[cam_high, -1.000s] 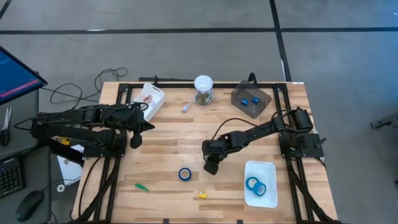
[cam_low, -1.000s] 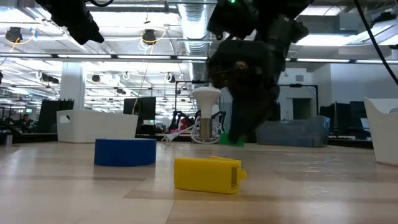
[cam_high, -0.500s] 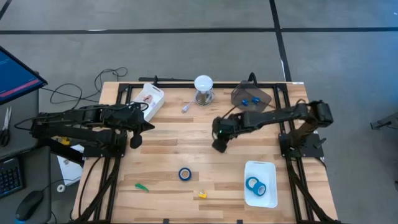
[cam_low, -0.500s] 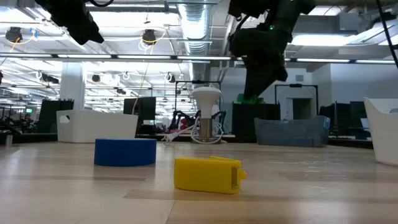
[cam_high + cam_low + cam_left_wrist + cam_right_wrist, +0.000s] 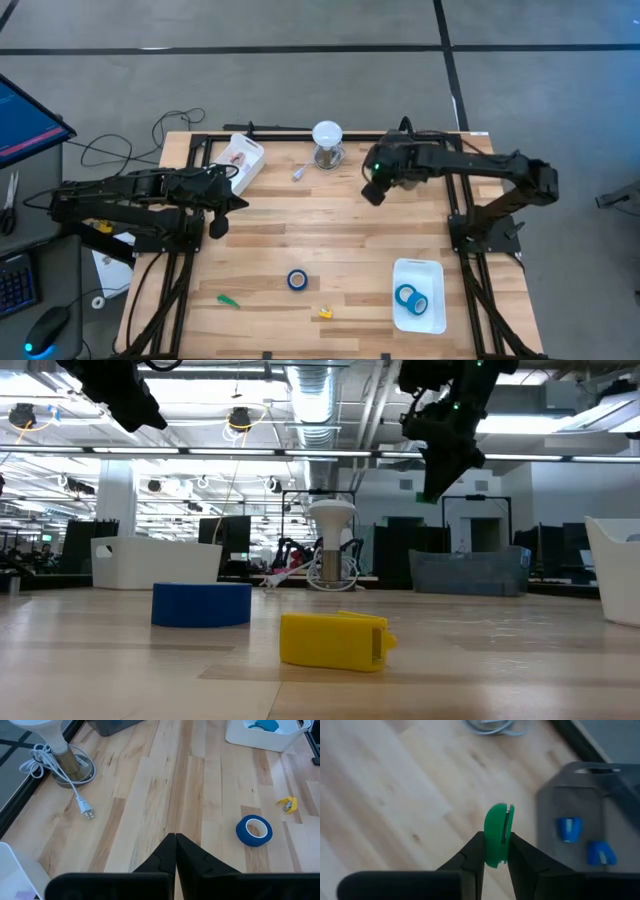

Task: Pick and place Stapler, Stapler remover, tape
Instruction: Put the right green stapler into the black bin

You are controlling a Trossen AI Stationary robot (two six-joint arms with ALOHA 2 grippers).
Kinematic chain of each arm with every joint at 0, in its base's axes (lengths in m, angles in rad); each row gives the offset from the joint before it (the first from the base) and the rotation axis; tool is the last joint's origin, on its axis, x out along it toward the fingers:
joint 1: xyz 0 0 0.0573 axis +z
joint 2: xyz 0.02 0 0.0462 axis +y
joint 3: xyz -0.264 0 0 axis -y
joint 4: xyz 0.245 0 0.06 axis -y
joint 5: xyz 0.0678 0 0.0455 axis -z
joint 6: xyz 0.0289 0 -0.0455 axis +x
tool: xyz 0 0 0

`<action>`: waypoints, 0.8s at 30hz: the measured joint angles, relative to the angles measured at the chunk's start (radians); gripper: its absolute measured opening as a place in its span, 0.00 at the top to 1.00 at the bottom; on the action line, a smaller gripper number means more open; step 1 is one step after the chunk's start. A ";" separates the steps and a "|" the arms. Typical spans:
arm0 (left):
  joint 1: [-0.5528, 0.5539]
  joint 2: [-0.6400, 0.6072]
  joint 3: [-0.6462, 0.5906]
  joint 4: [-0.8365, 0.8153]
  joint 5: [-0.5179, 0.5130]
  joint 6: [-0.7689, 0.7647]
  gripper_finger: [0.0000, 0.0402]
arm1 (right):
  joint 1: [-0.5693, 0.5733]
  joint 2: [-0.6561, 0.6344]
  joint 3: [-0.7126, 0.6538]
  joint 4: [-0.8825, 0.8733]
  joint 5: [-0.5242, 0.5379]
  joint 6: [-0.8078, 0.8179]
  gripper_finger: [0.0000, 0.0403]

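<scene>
Wooden slatted counter (image 5: 270, 250), seen from above, with two dark arms.

Containers:
- Grey translucent plastic bin (image 5: 408, 160), far edge of the counter, right of centre. Holds two small blue pieces (image 5: 568, 829); what they are cannot be told.
- White rectangular plastic tray, near right (image 5: 437, 268). Holds one blue tape roll with a pale core (image 5: 409, 298); a second beneath it cannot be confirmed.
- White rectangular plastic tray, far left (image 5: 250, 162). Holds something pale and pinkish, too small to identify.

Loose items on the counter:
- Blue tape roll, ring-shaped (image 5: 297, 280), lying flat near the front, centre, well apart from both trays.
- Small yellow piece (image 5: 325, 312), just in front of that roll.
- Small green piece (image 5: 228, 299), front left.
- White-shaded lamp on a round base (image 5: 327, 143) with a white plug lead (image 5: 82, 807), far edge, centre.

Grippers:
- Right gripper (image 5: 374, 192), raised above the counter just beside the grey bin, clamped on a small flat green rounded piece (image 5: 496, 840) held on edge between its fingers.
- Left gripper (image 5: 218, 226), closed tight and empty, waiting over the left side of the counter.
</scene>
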 joint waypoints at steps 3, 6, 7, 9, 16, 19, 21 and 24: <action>0.000 0.000 0.000 0.000 0.000 0.000 1.00 | -0.069 -0.015 0.000 -0.002 0.000 -0.038 0.85; 0.000 0.000 0.000 0.000 0.000 0.000 1.00 | -0.142 -0.024 0.001 -0.009 -0.001 -0.078 0.85; 0.000 0.000 0.000 0.000 0.000 0.000 1.00 | -0.165 -0.023 0.001 -0.012 -0.005 -0.090 0.85; 0.000 0.000 0.000 0.000 0.000 0.000 1.00 | -0.210 -0.019 0.001 -0.014 -0.024 -0.126 0.85; 0.000 0.000 0.000 0.000 0.000 -0.001 1.00 | -0.346 0.003 -0.061 0.018 -0.087 -0.183 0.85; 0.000 0.000 0.000 0.000 0.000 -0.009 1.00 | -0.387 0.001 -0.124 0.055 -0.102 -0.190 0.85; 0.000 0.000 0.000 0.000 0.000 -0.009 1.00 | -0.410 0.002 -0.170 0.065 -0.108 -0.190 0.85; 0.000 0.000 0.000 0.000 0.000 -0.009 1.00 | -0.435 0.000 -0.219 0.095 -0.111 -0.190 0.85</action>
